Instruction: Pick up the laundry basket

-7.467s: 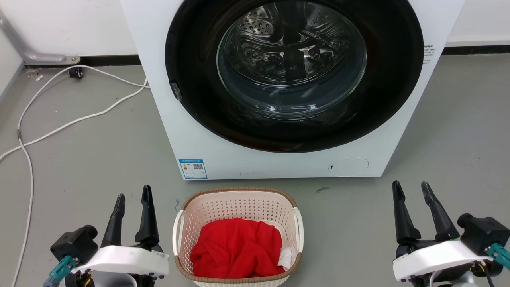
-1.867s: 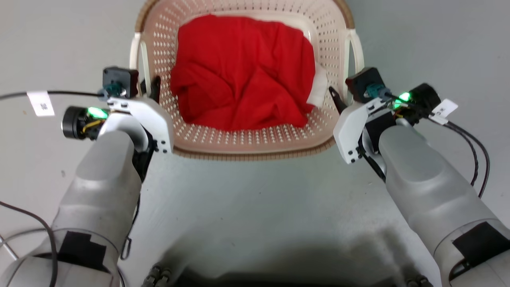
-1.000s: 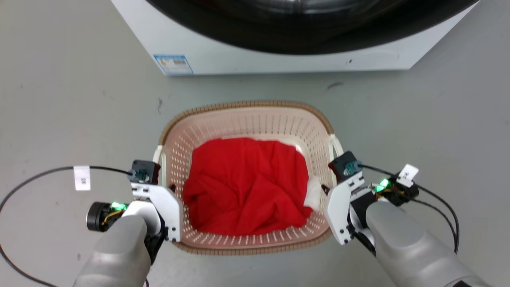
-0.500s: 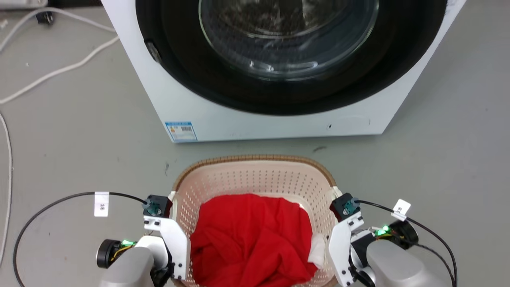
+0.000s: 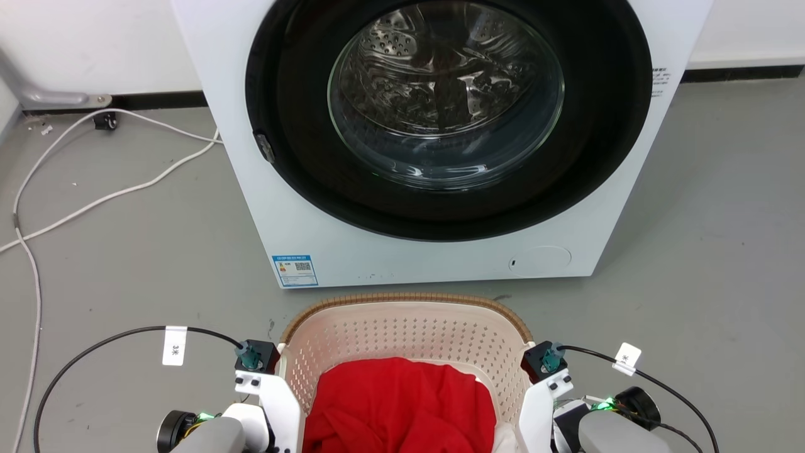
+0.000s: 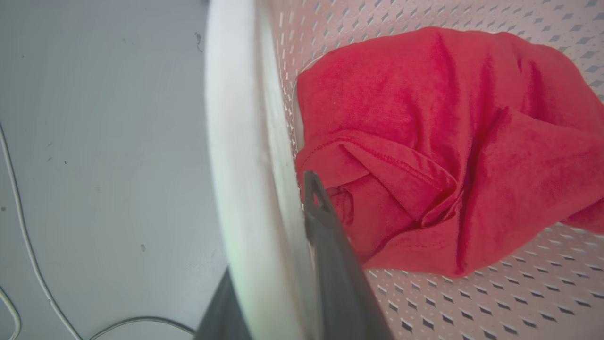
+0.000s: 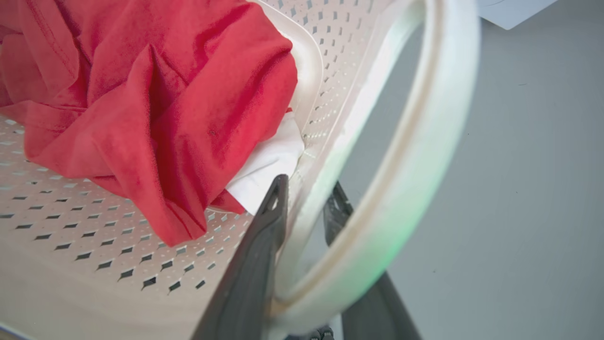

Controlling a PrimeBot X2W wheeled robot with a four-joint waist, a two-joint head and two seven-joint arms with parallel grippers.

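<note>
One basket (image 5: 407, 299), cream perforated plastic with a brown rim, low centre in the head view. It is just in front of the washer (image 5: 440, 264), over grey floor (image 5: 126, 264). Cannot tell whether its base is clear of the floor.

Load: red cloth (image 5: 402, 402) bunched in the bottom, white cloth (image 7: 264, 165) tucked under it on the right side.

Handling, judged:
- Light.
- Shell stiff, but may flex at the rim.
- Smooth plastic, could slip.
- Best hold is both sides at once, at the white handles (image 7: 439, 132), kept level so the load does not shift.

Left end effector (image 6: 273, 203) clenched across the left side: one finger inside against the wall, the other outside, mostly hidden behind the handle band.

Right end effector (image 7: 309, 186) likewise clamped on the right wall at the handle root, one finger on each side.
</note>
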